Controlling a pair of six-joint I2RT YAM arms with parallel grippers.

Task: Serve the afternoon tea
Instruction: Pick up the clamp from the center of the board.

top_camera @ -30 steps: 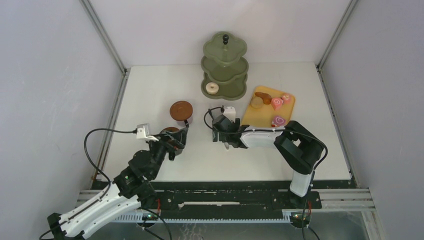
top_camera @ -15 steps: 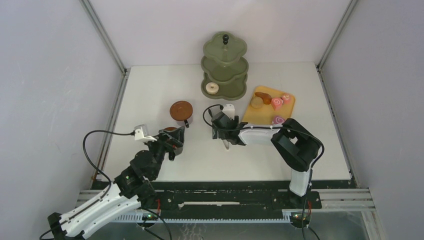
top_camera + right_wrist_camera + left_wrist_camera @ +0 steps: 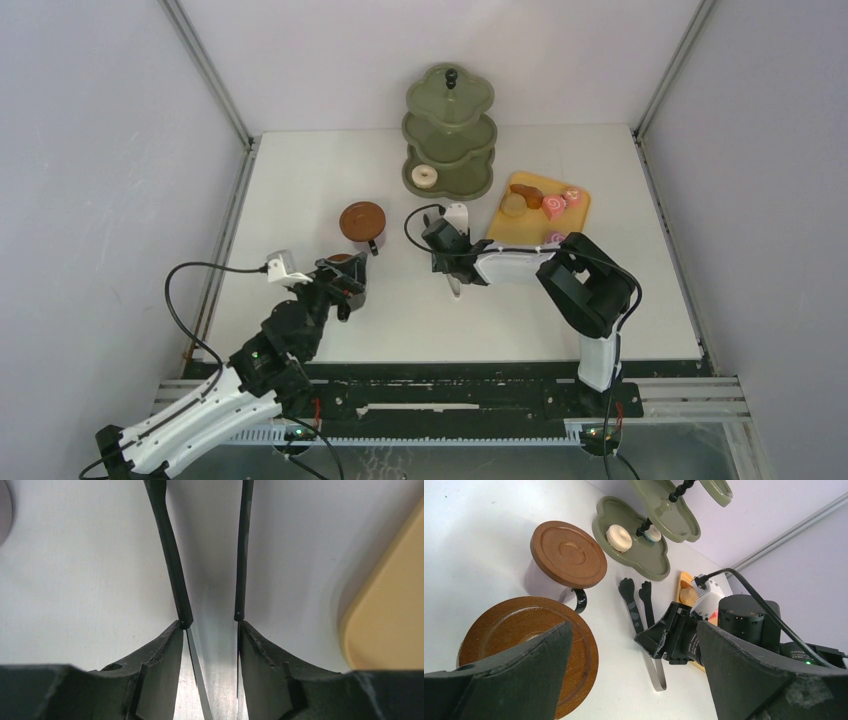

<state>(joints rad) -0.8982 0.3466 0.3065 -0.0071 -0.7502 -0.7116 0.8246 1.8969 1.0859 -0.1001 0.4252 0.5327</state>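
The olive-green three-tier stand [image 3: 450, 140] stands at the back with a donut [image 3: 425, 176] on its bottom tier; it also shows in the left wrist view [image 3: 644, 560]. One white cup with a brown saucer on top [image 3: 362, 221] stands left of centre. My left gripper [image 3: 345, 285] is open and empty, its jaws wide over a second saucer-topped cup [image 3: 519, 630]. My right gripper [image 3: 210, 627] lies low on the table, its fingers [image 3: 170, 645] pressed against both arms of the black tongs [image 3: 167, 545]. Pink swirl cakes [image 3: 556, 204] and buns [image 3: 513, 204] lie on the tray.
The flat orange-yellow tray [image 3: 505, 238] lies right of the tongs, close to my right wrist. The tongs' steel bend [image 3: 455, 290] points toward the near edge. Grey walls and metal posts close in the white table [image 3: 300, 180] on three sides.
My right gripper has shifted a little left and farther back along the tongs. My left gripper has stayed almost still over the near cup.
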